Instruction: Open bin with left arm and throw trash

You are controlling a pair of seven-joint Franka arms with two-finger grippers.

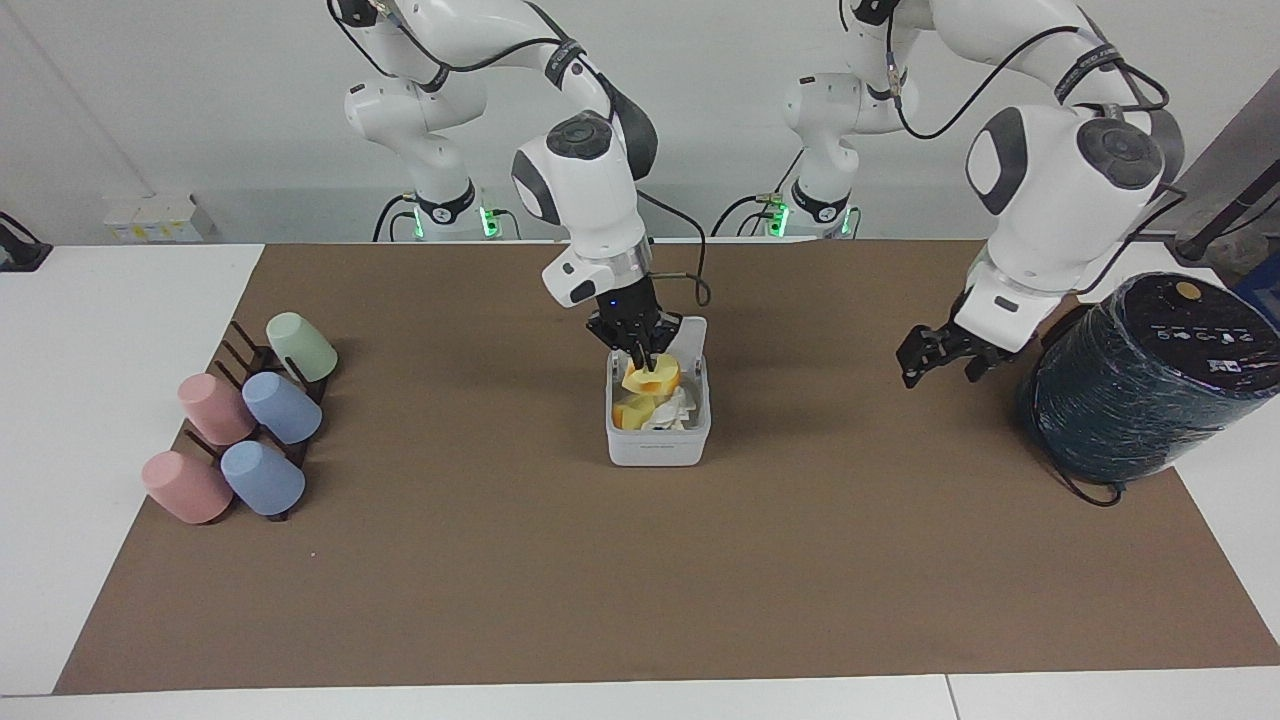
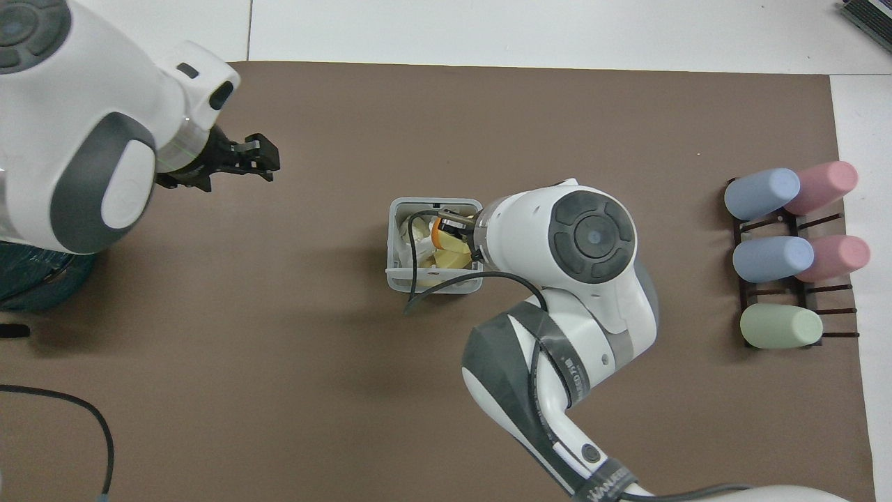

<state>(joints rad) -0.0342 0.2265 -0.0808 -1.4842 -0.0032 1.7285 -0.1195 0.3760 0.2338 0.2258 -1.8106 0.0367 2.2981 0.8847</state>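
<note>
The white bin (image 1: 658, 446) stands open mid-table, its lid (image 1: 692, 335) upright on the side nearer the robots. Inside lie one yellow chunk (image 1: 630, 412) and the white tissue wad (image 1: 682, 406). My right gripper (image 1: 640, 360) is opening to let go of the second yellow chunk (image 1: 652, 378) at the bin's opening. From overhead, the bin's rim (image 2: 391, 240) and the second chunk's orange edge (image 2: 436, 234) show beside the right gripper (image 2: 449, 230). My left gripper (image 1: 937, 368) is open and empty, raised over the mat next to the dark cylinder; it also shows overhead (image 2: 261, 155).
A big dark plastic-wrapped cylinder (image 1: 1150, 385) stands at the left arm's end of the table, partly seen overhead (image 2: 35, 282). A rack of pastel cups (image 1: 250, 425) lies at the right arm's end (image 2: 787, 251). A brown mat (image 1: 640, 580) covers the table.
</note>
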